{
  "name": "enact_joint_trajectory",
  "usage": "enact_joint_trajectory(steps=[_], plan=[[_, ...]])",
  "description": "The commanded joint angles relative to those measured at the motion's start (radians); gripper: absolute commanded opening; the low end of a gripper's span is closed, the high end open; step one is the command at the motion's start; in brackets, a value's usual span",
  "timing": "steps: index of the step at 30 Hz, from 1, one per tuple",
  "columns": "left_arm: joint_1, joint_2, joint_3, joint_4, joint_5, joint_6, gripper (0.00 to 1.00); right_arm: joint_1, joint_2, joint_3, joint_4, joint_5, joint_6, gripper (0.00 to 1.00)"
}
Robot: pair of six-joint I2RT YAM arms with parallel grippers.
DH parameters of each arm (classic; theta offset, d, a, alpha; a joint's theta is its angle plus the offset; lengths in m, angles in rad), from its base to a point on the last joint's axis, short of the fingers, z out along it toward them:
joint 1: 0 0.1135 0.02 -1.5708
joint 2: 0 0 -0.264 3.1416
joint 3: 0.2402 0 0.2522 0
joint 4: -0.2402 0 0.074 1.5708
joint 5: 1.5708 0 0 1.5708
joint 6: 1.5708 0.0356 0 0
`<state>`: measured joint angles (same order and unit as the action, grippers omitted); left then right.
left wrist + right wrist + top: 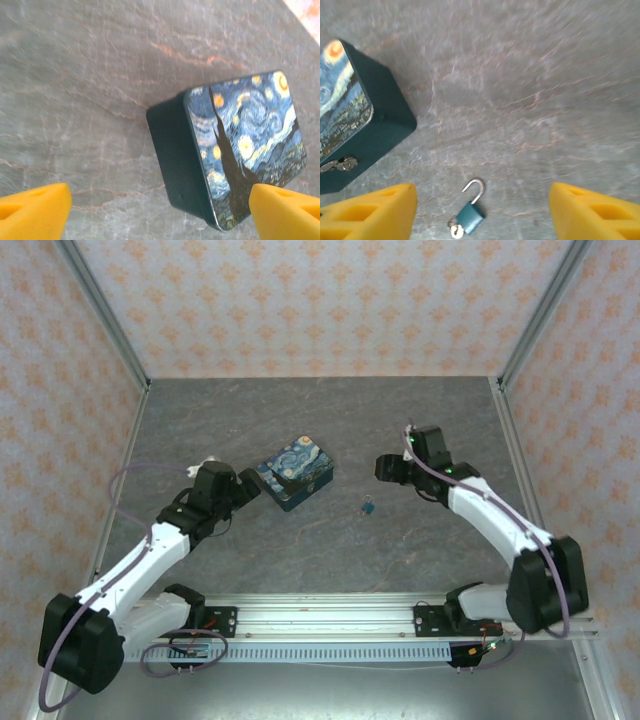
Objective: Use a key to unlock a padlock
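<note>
The left end effector (248, 488), its fingers spread apart, sits just beside the starry-night tin box (296, 471) on the grey desk (300, 560). Right of the box lies the small teal padlock (470, 215), its shackle swung open and a silvery key (455, 231) at its base. Near it is the right end effector (384, 468), also spread wide.

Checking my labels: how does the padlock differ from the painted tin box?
Size: the padlock is far smaller than the tin box. Look: the padlock is plain blue-green with a silver shackle; the tin box bears a starry night painting. State: the padlock's shackle stands open; the tin box's lid is down. Both lie on the grey table.
</note>
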<state>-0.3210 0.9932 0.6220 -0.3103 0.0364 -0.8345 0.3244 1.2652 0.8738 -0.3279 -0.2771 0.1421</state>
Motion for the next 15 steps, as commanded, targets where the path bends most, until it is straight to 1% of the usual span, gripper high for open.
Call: enact_joint_trajectory(steps=[1, 5, 7, 9, 10, 12, 14, 15], plan=[[0.014, -0.047, 0.049, -0.092, -0.199, 0.065, 0.93, -0.054, -0.102, -0.085, 0.038, 0.114, -0.012, 0.75], [0.014, -0.074, 0.079, -0.167, -0.464, 0.133, 0.93, -0.153, -0.195, -0.165, 0.061, 0.149, -0.017, 0.84], [0.014, -0.082, 0.082, -0.164, -0.581, 0.189, 0.93, -0.211, -0.224, -0.208, 0.089, 0.168, -0.024, 0.89], [0.015, -0.082, 0.073, -0.121, -0.650, 0.265, 0.94, -0.255, -0.236, -0.245, 0.124, 0.189, -0.043, 0.95], [0.015, -0.079, 0.060, -0.078, -0.670, 0.329, 0.95, -0.277, -0.234, -0.261, 0.141, 0.207, -0.045, 0.99], [0.015, -0.067, 0.020, 0.019, -0.698, 0.431, 0.96, -0.304, -0.221, -0.295, 0.202, 0.217, -0.058, 0.99], [0.014, -0.045, -0.025, 0.107, -0.742, 0.495, 0.97, -0.312, -0.198, -0.334, 0.286, 0.229, -0.085, 0.99], [0.016, -0.033, -0.052, 0.166, -0.754, 0.549, 0.97, -0.314, -0.183, -0.347, 0.325, 0.245, -0.096, 0.99]])
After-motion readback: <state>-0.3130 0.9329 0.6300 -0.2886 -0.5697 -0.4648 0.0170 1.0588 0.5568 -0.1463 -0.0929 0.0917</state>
